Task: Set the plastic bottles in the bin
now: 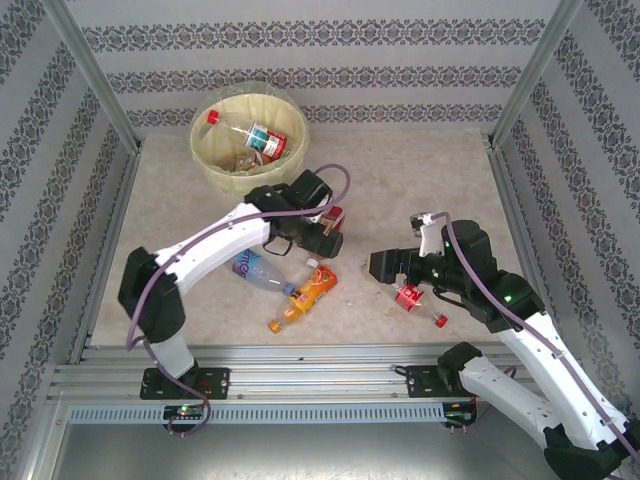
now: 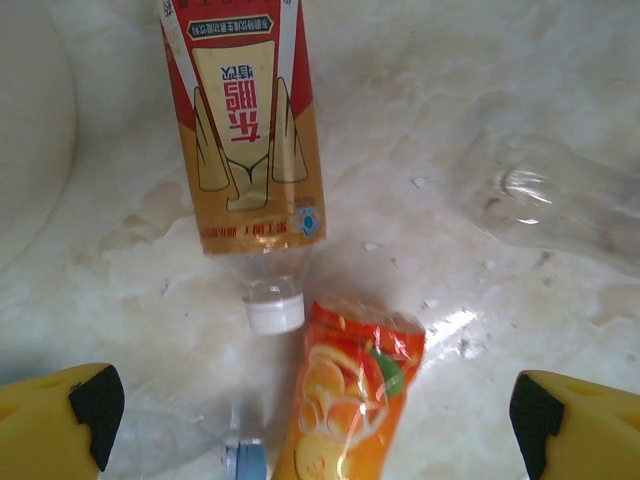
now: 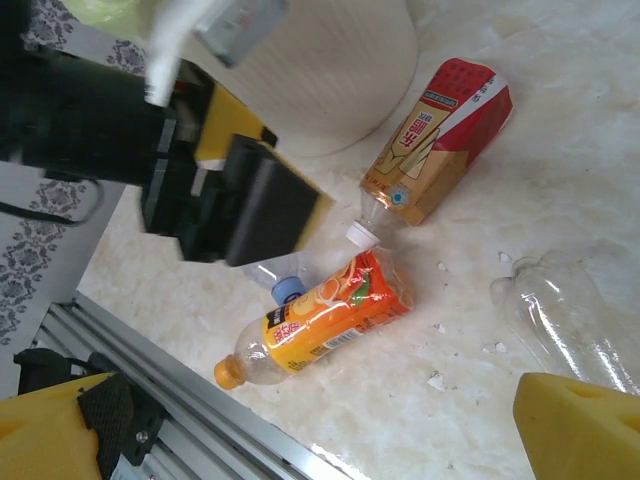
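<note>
orange bottle [image 2: 345,400] lies between the wide-spread left fingers [image 2: 60,415], touching neither.

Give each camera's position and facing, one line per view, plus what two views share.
Top external: above and behind the bases, looking down on the table and bin; left arm and right arm show.
Left wrist: on the left arm, pointing down at the red-and-gold bottle and orange juice bottle; its open yellow fingers frame the bottom corners.
Right wrist: facing across toward the bin's wall; its yellow fingers and the left arm show.
Shared: both wrist views hold those two bottles.
</note>
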Available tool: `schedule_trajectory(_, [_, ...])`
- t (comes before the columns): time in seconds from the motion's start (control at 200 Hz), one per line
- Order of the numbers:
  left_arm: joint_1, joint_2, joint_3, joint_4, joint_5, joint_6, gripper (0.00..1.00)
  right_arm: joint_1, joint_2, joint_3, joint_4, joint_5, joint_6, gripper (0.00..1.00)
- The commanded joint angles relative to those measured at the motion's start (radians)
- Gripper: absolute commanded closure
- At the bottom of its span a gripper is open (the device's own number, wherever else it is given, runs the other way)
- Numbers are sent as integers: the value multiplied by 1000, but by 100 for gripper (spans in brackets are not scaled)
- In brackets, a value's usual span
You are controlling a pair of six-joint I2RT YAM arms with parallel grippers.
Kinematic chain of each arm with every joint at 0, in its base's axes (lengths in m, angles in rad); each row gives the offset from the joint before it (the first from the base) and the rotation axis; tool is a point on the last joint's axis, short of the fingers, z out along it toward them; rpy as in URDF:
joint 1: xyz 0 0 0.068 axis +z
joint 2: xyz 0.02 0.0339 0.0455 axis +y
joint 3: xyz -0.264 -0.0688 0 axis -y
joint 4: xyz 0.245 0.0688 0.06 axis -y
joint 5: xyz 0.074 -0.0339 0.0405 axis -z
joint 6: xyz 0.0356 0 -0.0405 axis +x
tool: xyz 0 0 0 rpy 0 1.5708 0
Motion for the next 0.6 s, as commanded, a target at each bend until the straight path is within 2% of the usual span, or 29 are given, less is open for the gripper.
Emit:
schedule_trajectory(0.0, [-7,89,74,25,-55,-2,0,-13,-19,-28,-23,25,-1,2])
schedule_trajectory(0.145, [-7,255,204,-14,-48,8,0,-23,-11,-27,-25,14,-9,2])
schedule_trajectory(0.32, [-1,390,332,-73,-122,3,0,-29,-9,-23,-29,8,-13,2])
schedule_trajectory(0.595, [27,460,373,-91,-113,-13,1,-36,8,-20,-12,-9,2,2])
